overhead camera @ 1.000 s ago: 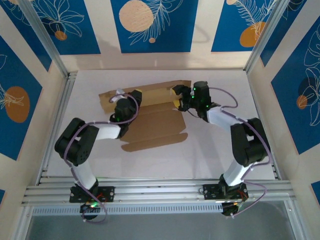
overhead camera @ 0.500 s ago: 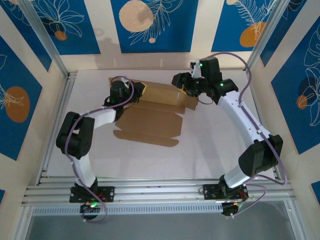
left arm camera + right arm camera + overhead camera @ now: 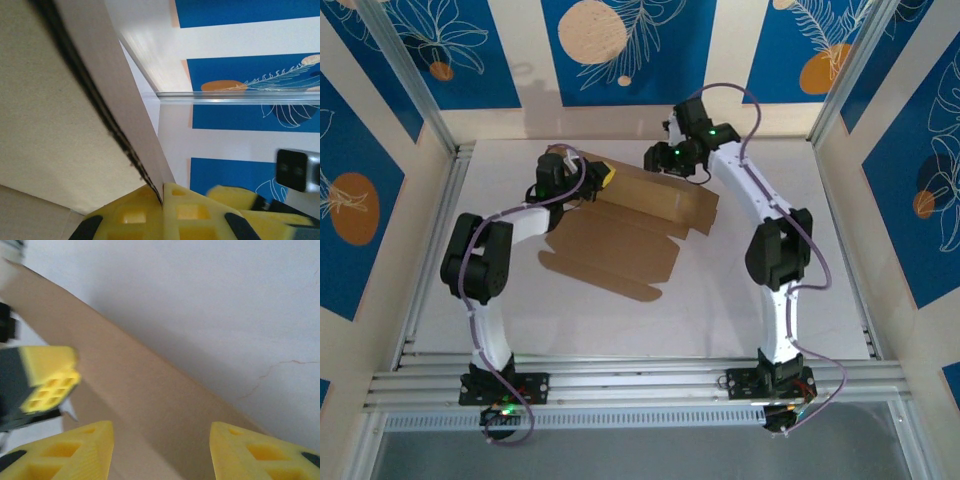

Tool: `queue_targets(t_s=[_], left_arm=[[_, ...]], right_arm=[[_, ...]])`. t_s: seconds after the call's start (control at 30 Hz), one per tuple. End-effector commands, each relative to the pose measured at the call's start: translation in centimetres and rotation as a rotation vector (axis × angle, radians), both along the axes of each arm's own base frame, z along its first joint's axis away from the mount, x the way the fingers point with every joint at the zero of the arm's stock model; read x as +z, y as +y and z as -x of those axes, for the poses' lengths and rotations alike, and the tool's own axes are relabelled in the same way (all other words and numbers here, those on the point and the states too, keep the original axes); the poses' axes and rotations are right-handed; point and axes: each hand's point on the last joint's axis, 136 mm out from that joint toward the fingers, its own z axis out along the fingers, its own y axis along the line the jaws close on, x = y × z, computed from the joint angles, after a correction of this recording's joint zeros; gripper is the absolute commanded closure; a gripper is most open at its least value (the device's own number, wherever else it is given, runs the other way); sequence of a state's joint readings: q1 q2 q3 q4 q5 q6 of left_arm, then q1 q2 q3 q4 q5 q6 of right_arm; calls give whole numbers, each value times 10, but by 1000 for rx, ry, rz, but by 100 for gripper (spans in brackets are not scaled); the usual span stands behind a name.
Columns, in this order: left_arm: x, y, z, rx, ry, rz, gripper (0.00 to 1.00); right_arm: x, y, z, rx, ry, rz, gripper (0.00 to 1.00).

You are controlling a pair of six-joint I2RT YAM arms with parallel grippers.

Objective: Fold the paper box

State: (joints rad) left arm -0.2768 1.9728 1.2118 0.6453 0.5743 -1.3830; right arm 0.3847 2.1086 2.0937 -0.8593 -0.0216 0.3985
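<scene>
The paper box (image 3: pixel 630 235) is a flat brown cardboard sheet lying askew on the white table, its back strip raised a little. My left gripper (image 3: pixel 603 177) is shut on the sheet's back-left edge. In the left wrist view the yellow pads (image 3: pixel 190 210) pinch the thin cardboard edge (image 3: pixel 55 110). My right gripper (image 3: pixel 655 160) hovers at the back edge of the sheet, close to the left one. In the right wrist view it (image 3: pixel 161 452) stands open, with cardboard (image 3: pixel 150 390) lying below the gap and the left gripper's yellow finger (image 3: pixel 50 382) off to the left.
The back wall with blue panels (image 3: pixel 620 50) stands just behind both grippers. Aluminium rails run along the left side (image 3: pixel 430 250) and the near edge (image 3: pixel 640 385). Bare white table (image 3: pixel 790 290) lies to the right of the sheet.
My right arm has stretched back and leftwards, from the sheet's right end to its back edge. The left gripper has moved back with the sheet, which has swung round.
</scene>
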Motion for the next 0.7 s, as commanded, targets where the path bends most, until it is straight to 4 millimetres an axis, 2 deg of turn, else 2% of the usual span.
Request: queue_targets(t_s=[0.0, 0.17, 0.23, 0.43, 0.67], left_arm=[[-9, 2, 1, -15, 0, 11, 97], [-9, 3, 0, -2, -6, 40, 92], [-5, 4, 2, 7, -24, 55, 82], [3, 16, 12, 73, -70, 91, 72], [-9, 24, 30, 141, -82, 137, 67]], right_arm=[[-19, -11, 5, 62, 9, 142, 48], [-41, -8, 7, 80, -1, 270, 48], [-46, -10, 7, 70, 1, 306, 50], [-44, -14, 14, 27, -45, 369, 53], [-38, -17, 29, -60, -184, 415, 54]])
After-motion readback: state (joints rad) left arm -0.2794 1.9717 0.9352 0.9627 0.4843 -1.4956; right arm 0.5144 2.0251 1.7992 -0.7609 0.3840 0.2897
